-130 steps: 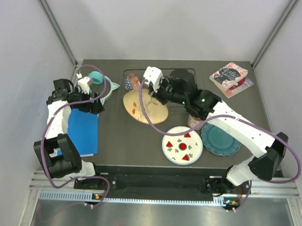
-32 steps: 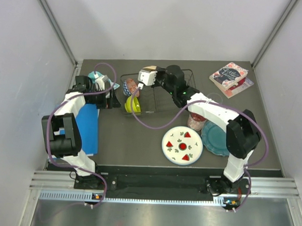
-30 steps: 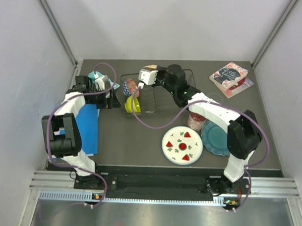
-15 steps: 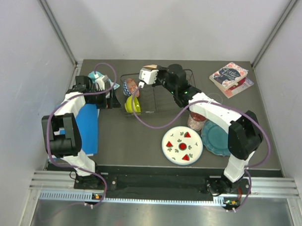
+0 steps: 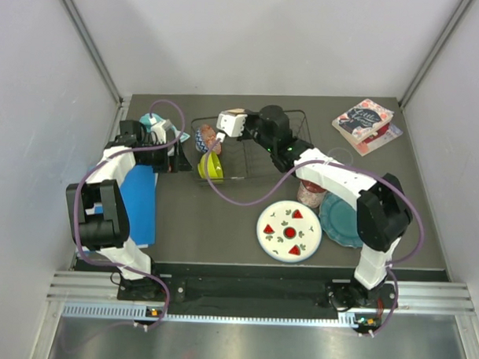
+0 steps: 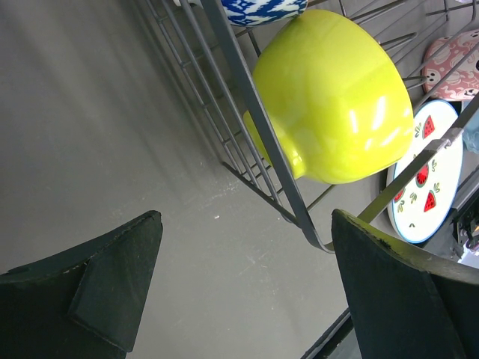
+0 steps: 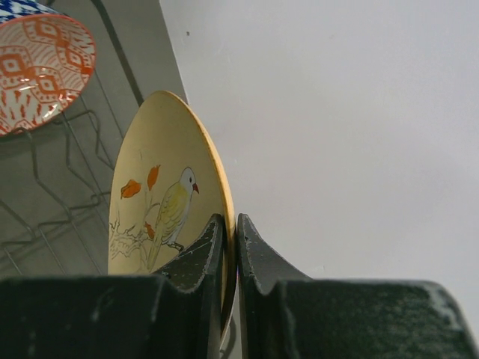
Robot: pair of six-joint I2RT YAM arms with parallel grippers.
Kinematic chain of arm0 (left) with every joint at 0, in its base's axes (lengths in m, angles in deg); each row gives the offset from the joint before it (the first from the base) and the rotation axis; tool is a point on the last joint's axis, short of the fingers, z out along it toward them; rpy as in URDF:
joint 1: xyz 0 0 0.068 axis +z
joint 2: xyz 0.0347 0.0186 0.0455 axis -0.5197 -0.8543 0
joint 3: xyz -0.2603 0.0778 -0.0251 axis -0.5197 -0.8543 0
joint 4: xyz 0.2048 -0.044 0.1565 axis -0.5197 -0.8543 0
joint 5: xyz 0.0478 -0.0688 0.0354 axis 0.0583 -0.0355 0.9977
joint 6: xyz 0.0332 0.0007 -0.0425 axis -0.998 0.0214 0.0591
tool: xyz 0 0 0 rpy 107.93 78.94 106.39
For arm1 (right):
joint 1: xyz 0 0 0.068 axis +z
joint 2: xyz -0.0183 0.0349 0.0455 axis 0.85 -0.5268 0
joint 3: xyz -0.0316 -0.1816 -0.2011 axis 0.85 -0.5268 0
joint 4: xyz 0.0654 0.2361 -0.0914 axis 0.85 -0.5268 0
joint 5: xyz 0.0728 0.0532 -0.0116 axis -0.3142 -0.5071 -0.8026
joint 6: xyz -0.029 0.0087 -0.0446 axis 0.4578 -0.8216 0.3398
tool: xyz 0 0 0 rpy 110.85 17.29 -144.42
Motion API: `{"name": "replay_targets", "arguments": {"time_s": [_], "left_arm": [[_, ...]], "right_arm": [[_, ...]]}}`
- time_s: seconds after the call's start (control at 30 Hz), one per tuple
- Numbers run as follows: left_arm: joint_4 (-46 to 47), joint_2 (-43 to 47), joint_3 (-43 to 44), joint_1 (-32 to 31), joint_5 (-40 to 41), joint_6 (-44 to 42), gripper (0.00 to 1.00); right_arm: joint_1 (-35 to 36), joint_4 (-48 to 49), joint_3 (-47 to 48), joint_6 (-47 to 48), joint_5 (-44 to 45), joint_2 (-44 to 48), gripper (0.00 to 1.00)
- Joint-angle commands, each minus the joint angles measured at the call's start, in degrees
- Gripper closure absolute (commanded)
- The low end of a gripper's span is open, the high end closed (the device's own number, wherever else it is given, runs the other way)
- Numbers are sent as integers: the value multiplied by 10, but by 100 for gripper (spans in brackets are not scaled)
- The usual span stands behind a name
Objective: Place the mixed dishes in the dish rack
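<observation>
My right gripper [image 7: 230, 224] is shut on the rim of the cream bird-print plate [image 7: 168, 202], held upright on edge over the left part of the black wire dish rack [image 5: 260, 149]. The red-blue patterned bowl [image 7: 41, 71] and the yellow-green bowl [image 6: 337, 105] lie in the rack's left end. My left gripper [image 6: 247, 254] is open and empty, low over the table beside the rack's left corner. The watermelon-slice plate [image 5: 289, 231], the teal scalloped plate [image 5: 346, 223] and the pink floral mug [image 5: 308, 194] rest on the table in front of the rack.
Teal headphones [image 5: 156, 125] lie at the back left, behind my left arm. A blue folder [image 5: 138, 203] lies along the left edge. Floral books [image 5: 364, 121] are stacked at the back right corner. Grey walls close in the table.
The bird plate, earlier held nearly flat in the air, now stands on edge over the rack. My right arm edged left in the last half second. My left gripper came to the rack's corner.
</observation>
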State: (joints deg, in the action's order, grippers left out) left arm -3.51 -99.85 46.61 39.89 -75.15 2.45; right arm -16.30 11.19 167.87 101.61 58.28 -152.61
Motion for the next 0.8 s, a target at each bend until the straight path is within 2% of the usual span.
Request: {"name": "replay_targets", "arguments": {"time_s": [0.0,0.47,0.67,0.77], "left_arm": [[16,3,7,1,-4,-7,1],[17,0,6,2,-5,-10,1],[17,-3,12,1,-3,-9,1],[18,-6,18,2,-4,-7,1]], "right_arm": [[14,102,34,-3,-13,-6,100],[36,89,51,-22,-28,-46,100],[45,62,85,-17,-67,-74,100],[55,72,82,-22,-65,-86,91]]}}
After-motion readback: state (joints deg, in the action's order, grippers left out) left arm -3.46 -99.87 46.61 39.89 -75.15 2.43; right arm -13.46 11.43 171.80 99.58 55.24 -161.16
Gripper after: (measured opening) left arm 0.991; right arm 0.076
